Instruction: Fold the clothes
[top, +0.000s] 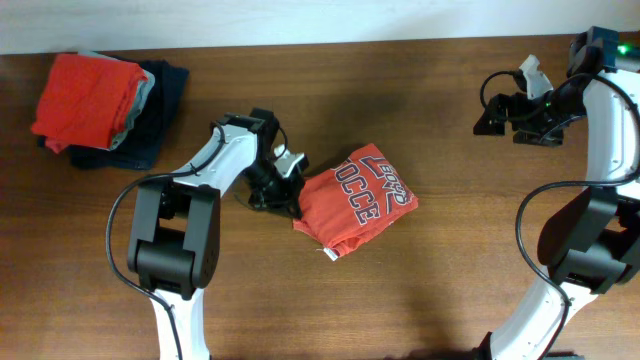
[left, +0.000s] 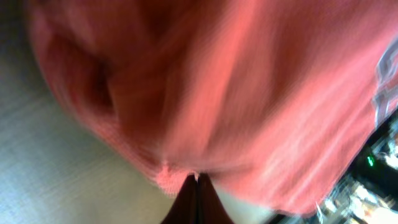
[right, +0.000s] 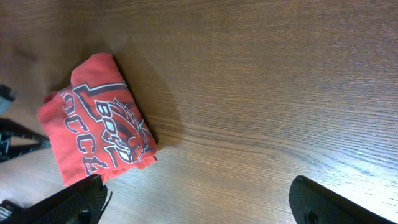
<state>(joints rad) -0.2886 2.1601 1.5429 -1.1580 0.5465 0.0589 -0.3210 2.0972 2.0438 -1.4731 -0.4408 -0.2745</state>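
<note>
Left gripper (top: 291, 201) is fully shut and empty at the edge of the folded orange-red SOCCE T-shirt (top: 355, 200) lying mid-way across the wooden table (top: 440, 290), while the right gripper (top: 497, 108) hangs wide open, well apart.

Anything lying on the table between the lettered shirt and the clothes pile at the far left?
No loose item shows there. Only the left arm crosses that stretch of table, its left gripper shut and empty at the lettered shirt's edge. The wood up to the clothes pile is otherwise bare.
</note>
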